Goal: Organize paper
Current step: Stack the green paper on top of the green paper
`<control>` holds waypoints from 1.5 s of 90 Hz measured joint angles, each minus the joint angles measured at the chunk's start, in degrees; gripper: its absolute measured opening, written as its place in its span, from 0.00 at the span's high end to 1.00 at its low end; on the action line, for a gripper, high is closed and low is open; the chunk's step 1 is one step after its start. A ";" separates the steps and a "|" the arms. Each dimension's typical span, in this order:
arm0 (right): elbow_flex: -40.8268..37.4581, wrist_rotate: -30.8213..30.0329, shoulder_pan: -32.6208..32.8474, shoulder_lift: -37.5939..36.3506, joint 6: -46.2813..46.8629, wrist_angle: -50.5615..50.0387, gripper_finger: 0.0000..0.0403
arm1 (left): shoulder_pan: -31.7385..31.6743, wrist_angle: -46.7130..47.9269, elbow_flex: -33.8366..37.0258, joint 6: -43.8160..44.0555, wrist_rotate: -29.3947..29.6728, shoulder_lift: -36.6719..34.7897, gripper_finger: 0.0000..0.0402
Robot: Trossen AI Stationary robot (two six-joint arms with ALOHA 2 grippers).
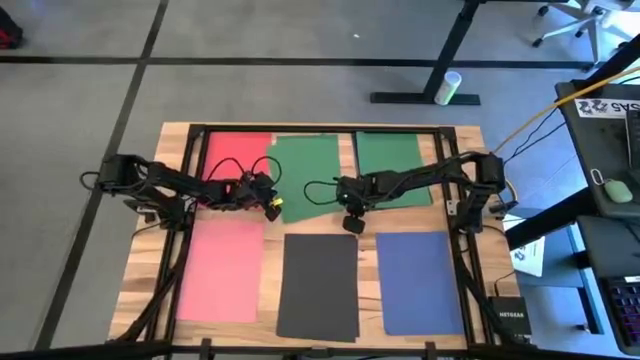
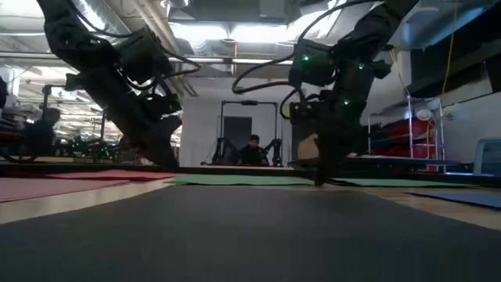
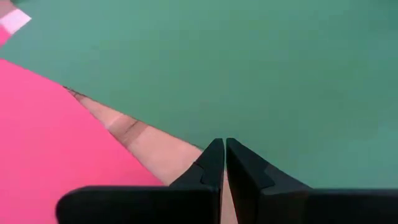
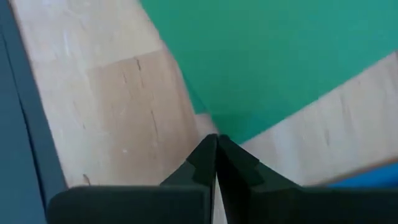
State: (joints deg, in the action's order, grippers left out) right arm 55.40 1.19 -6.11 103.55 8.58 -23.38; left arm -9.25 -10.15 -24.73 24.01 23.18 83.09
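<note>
While hidden overhead, right gripper [image 4: 216, 142] fingertips meet at green sheet [image 4: 273, 56].

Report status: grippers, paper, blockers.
Left gripper shut, at tilted green sheet's left corner. Right gripper shut, at its lower right corner. Nothing blocking.

the left gripper [image 1: 272, 207] covers the corner of the green sheet [image 1: 305, 175] beneath it. whether the right gripper [image 4: 216, 142], fingers together at that sheet's edge, pinches paper, i can't tell. behind it, the seated person [image 2: 252, 150] is too small to make out.
</note>
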 joint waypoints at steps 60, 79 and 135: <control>-0.22 -5.20 -1.92 -3.43 -1.33 -0.21 1.00 | -14.19 5.99 -4.79 -1.90 9.46 0.00 1.00; -0.18 -5.11 -2.14 -3.45 -2.51 1.12 1.00 | -20.31 12.91 -8.19 -1.83 7.14 0.02 1.00; -0.13 -5.20 -2.16 -3.54 -2.34 1.60 1.00 | -27.13 7.09 -11.06 -2.97 0.51 11.56 1.00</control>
State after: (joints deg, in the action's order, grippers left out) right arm 55.27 -4.01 -8.27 100.01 6.24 -21.78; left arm -36.38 -3.05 -35.79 21.04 23.69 94.65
